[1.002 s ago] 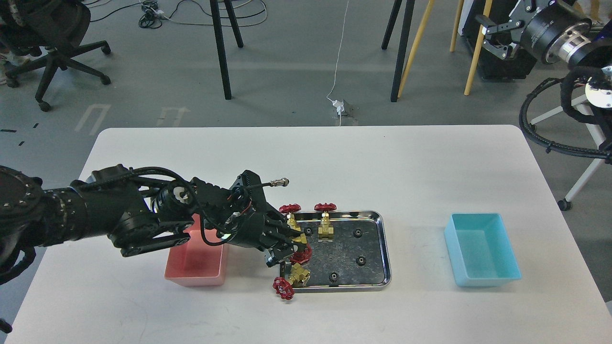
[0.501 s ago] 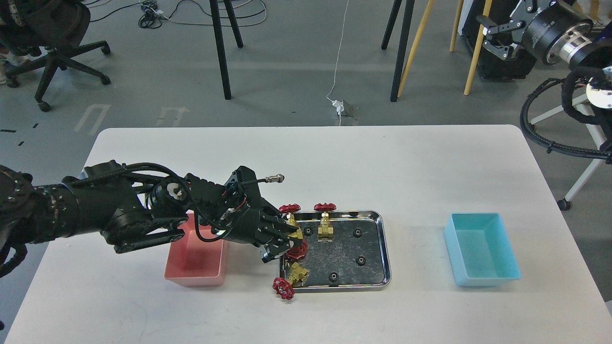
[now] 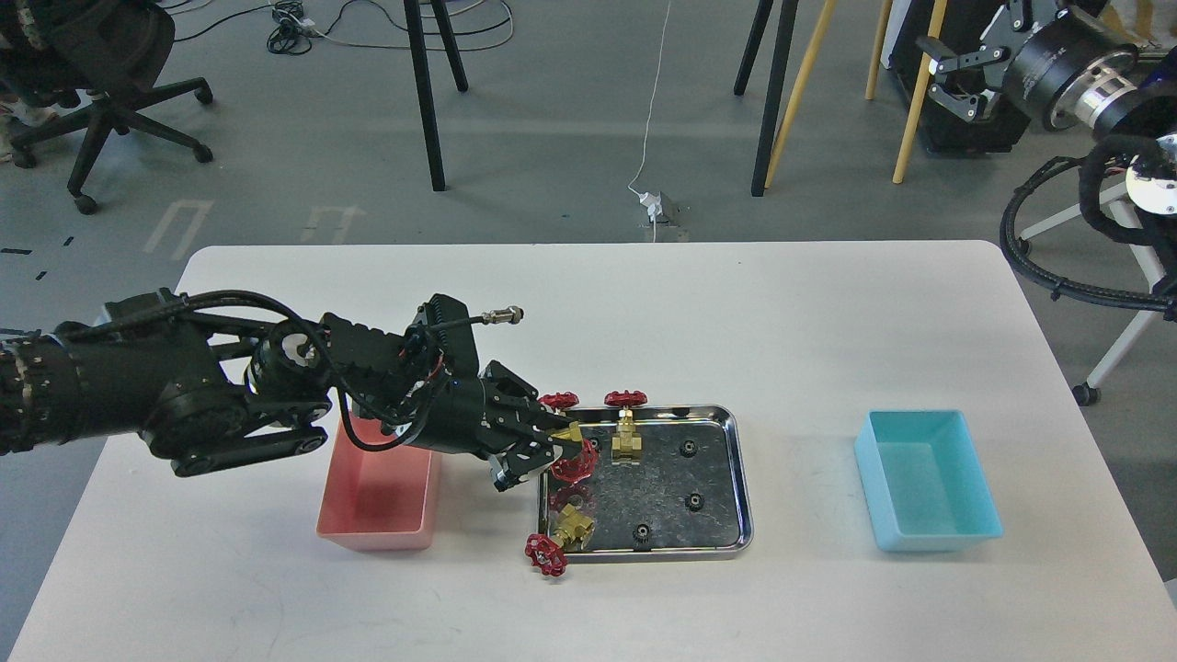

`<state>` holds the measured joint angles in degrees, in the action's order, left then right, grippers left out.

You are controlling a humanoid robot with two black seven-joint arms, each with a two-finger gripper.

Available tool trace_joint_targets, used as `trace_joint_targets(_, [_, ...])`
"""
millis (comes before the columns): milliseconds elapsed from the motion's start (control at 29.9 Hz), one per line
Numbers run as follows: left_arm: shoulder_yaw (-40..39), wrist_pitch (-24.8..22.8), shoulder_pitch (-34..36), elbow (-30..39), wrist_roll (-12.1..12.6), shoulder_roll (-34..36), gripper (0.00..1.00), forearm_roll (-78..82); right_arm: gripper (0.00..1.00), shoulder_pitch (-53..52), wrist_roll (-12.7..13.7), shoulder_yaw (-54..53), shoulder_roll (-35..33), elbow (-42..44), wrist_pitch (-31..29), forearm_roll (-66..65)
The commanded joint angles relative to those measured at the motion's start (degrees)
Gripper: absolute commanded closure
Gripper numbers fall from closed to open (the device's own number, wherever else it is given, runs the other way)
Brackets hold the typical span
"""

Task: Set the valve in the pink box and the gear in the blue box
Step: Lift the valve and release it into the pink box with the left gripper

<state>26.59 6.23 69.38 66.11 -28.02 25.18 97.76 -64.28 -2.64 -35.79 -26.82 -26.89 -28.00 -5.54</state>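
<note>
Head view — the left gripper (image 3: 556,450) is clamped on a valve (image 3: 575,457), held just above the steel tray's (image 3: 740,478) left end. The pink box (image 3: 377,496) sits near the surface's (image 3: 644,303) left edge, the blue box (image 3: 924,478) toward the right edge — gears (image 3: 694,502) dot the tray.

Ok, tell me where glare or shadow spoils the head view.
Head view: sharp and evenly lit; the steel tray mirrors mottled light, and a red handwheel reflection shows under the valve held in the left hand; the dark hand's fingers blur together.
</note>
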Motion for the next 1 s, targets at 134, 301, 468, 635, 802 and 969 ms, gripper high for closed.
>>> trace_joint_targets(134, [-1.2, 0.0, 2.3, 5.3, 0.0, 8.9, 0.85, 0.0, 0.01, 0.0, 0.1, -1.6, 0.0, -0.1, 0.0, 0.0])
trace_joint_targets(301, [-0.7, 0.1, 1.9, 9.7, 0.0, 16.7, 0.85, 0.5, 0.01, 0.0, 0.1, -1.7, 0.0, -0.1, 0.0, 0.0])
trace_joint_targets(468, [-0.4, 0.1, 0.7, 13.5, 0.0, 23.6, 0.85, 3.0, 0.01, 0.0, 0.1, -1.8, 0.1, -0.1, 0.0, 0.1])
trace_joint_targets(635, [-0.6, 0.1, -1.6, 14.0, 0.0, 27.4, 0.84, 5.2, 0.01, 0.0, 0.1, -1.8, 0.1, -0.1, 0.0, 0.0])
trace_joint_targets(802, [-0.8, 0.4, -3.1, 13.6, 0.0, 29.8, 0.84, 5.2, 0.01, 0.1, 0.1, -1.8, 0.0, -0.1, 0.0, 0.0])
trace_joint_targets(969, [-1.3, 0.6, -5.5, 11.6, 0.0, 29.4, 0.84, 5.2, 0.01, 0.2, 0.1, -1.9, 0.0, -0.2, 0.0, 0.1])
